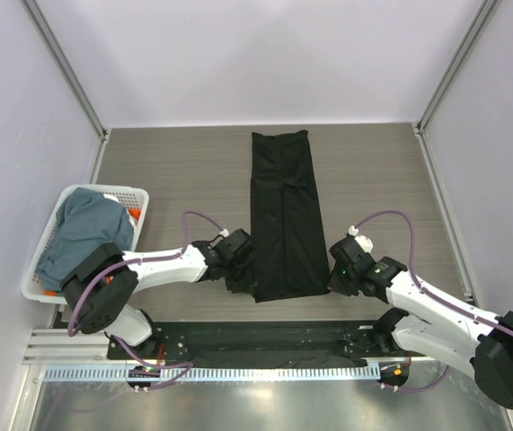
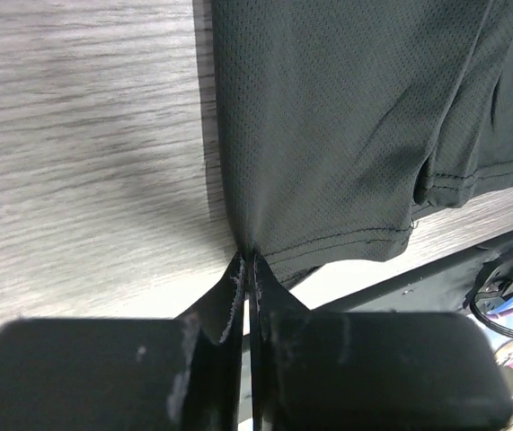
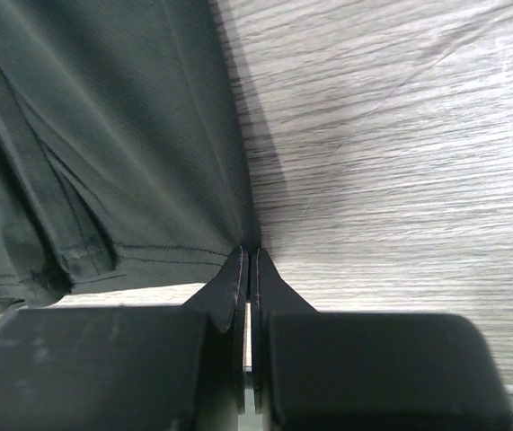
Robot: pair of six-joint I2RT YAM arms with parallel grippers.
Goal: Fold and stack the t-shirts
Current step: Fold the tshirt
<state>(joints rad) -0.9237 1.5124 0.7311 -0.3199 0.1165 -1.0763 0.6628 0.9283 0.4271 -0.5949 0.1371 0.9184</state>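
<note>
A black t-shirt (image 1: 285, 215) lies folded into a long narrow strip down the middle of the table, its hem at the near end. My left gripper (image 1: 241, 272) is at the strip's near-left corner. In the left wrist view this gripper (image 2: 247, 265) is shut on the hem corner of the black cloth (image 2: 346, 117). My right gripper (image 1: 335, 274) is at the near-right corner. The right wrist view shows it (image 3: 250, 260) shut on the hem corner there (image 3: 103, 135). A slate blue-grey t-shirt (image 1: 81, 229) is bunched in the basket, with a bit of orange cloth (image 1: 133, 214) beside it.
The white lattice basket (image 1: 112, 189) stands at the table's left edge, beside the left arm. A black mounting plate (image 1: 265, 337) and a rail run along the near edge. White walls and metal posts close in the table's back and sides.
</note>
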